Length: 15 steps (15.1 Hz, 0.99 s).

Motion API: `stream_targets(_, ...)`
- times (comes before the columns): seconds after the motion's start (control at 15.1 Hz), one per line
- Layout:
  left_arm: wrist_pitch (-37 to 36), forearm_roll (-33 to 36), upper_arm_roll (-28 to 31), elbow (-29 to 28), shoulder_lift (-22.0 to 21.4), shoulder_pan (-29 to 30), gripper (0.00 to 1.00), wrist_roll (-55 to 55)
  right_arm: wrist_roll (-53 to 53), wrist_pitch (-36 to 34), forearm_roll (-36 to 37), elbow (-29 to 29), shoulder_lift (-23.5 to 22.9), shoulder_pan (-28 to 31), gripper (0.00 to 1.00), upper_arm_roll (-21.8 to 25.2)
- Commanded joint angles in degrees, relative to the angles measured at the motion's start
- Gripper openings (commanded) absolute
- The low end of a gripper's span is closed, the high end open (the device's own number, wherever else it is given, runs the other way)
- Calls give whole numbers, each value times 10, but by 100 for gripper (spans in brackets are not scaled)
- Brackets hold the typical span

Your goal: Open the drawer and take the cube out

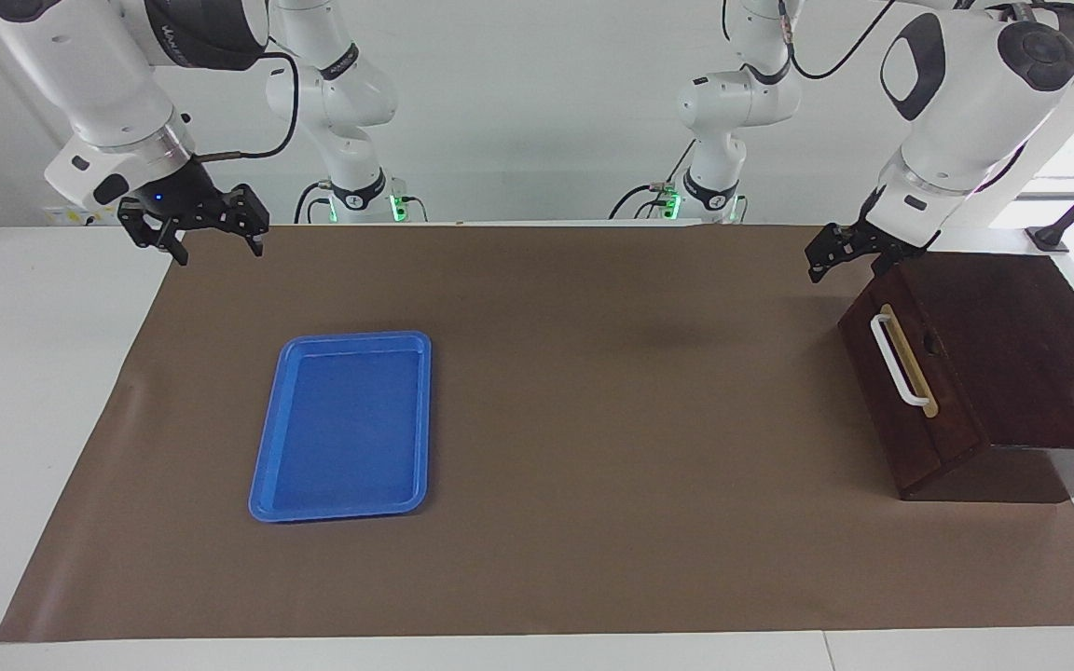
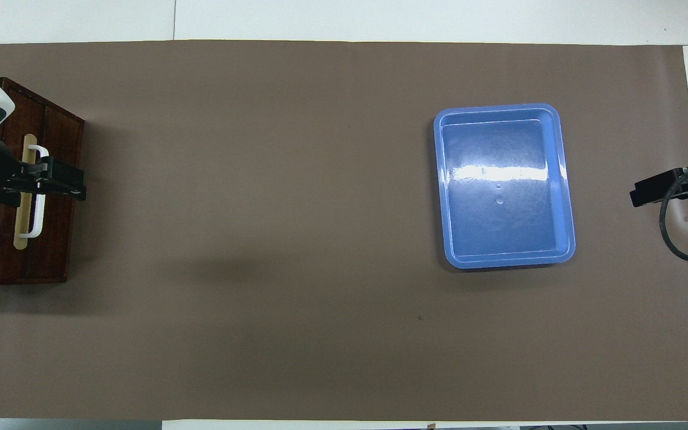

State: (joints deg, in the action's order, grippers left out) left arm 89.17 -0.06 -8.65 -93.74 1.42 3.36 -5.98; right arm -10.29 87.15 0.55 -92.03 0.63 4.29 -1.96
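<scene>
The dark wooden box (image 1: pixel 1012 335) stands at the left arm's end of the table. Its drawer (image 1: pixel 915 419) is shut, with the white bar handle (image 1: pixel 896 359) on a tan strip facing the table's middle. The cube is hidden. My left gripper (image 1: pixel 845 266) hangs open in the air high above the middle of the box's drawer front, touching nothing. In the overhead view the left gripper (image 2: pixel 63 182) covers the handle (image 2: pixel 36 224) of the drawer (image 2: pixel 57 251). My right gripper (image 1: pixel 218 250) waits open and holds nothing, raised at the right arm's end; only its tip (image 2: pixel 639 197) shows from above.
An empty blue plastic tray (image 1: pixel 341 429) (image 2: pixel 502 197) lies on the brown mat (image 1: pixel 593 419) toward the right arm's end. The mat covers most of the white table (image 1: pixel 34 391).
</scene>
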Motion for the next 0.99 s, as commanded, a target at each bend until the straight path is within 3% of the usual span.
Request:
stream_targets(0.0, -4, -8, 9, 12, 5, -7, 100, 8, 7, 4, 11, -10, 8, 12, 100, -12)
stream_targets(0.26, 4, -8, 8, 10, 3, -7, 100, 7, 7, 4, 11, -10, 8, 12, 100, -11)
stream_targets(0.46, 52, 3, 6, -17, -4, -9, 100, 7, 7, 4, 11, -10, 8, 12, 100, -12)
stream_targets(0.66, 113, 87, 2, -45, 3, -29, 100, 13, 7, 4, 11, -10, 8, 12, 100, -12)
stream_targets(0.93, 230, 168, 2, -123, 15, -38, 100, 12, 7, 4, 11, -10, 8, 12, 100, -11)
